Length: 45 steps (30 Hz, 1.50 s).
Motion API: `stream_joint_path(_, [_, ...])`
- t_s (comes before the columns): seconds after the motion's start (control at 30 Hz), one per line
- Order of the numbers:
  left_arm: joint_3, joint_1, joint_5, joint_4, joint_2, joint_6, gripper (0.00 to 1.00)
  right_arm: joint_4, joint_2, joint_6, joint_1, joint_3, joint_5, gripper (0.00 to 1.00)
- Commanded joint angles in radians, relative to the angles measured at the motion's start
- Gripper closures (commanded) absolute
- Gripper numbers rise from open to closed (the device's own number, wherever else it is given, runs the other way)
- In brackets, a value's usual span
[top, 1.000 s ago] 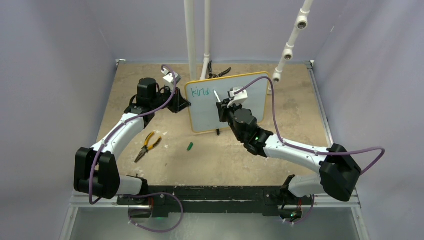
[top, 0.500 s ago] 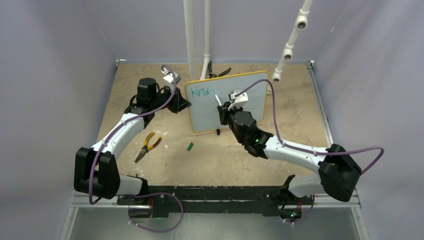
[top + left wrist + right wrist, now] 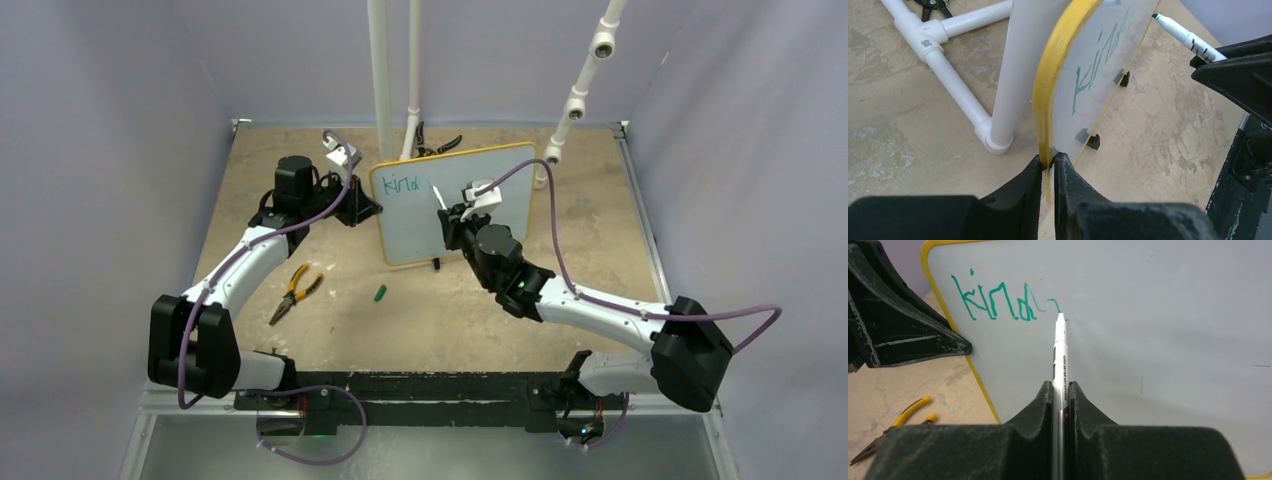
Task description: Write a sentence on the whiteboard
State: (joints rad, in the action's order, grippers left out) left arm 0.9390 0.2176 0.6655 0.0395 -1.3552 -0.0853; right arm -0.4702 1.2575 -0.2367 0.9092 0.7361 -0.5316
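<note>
Marker (image 3: 1060, 350), pinched in right tool (image 3: 1060, 387), has advanced past "kind"; left tool (image 3: 1048, 162) clamps whiteboard (image 3: 405, 235) frame; next, form "n" under light contact.

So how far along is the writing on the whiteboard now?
Done: teal lettering reading "kind" sits upper left on the whiteboard. In hand: the left gripper is shut on the board's yellow edge, and the right gripper holds the marker, tip at a small stroke past the d. Left: the rest of that word and the sentence; most of the board is blank.
</note>
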Motion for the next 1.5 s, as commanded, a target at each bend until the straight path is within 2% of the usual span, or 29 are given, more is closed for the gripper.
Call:
stream_joint_path(0.0, [0.027,-0.001,-0.041,-0.041,0.017,0.024,1.0,-0.026,0.019,0.032,0.012,0.017,0.009,1.0])
stream_joint_path(0.73, [0.026,-0.001,-0.043,-0.042,0.012,0.025,1.0,-0.069,0.068,0.085,0.021,0.059,0.035,1.0])
stream_joint_path(1.47, [0.028,-0.001,-0.044,-0.042,0.008,0.025,1.0,-0.04,0.116,0.043,0.02,0.106,-0.082,1.0])
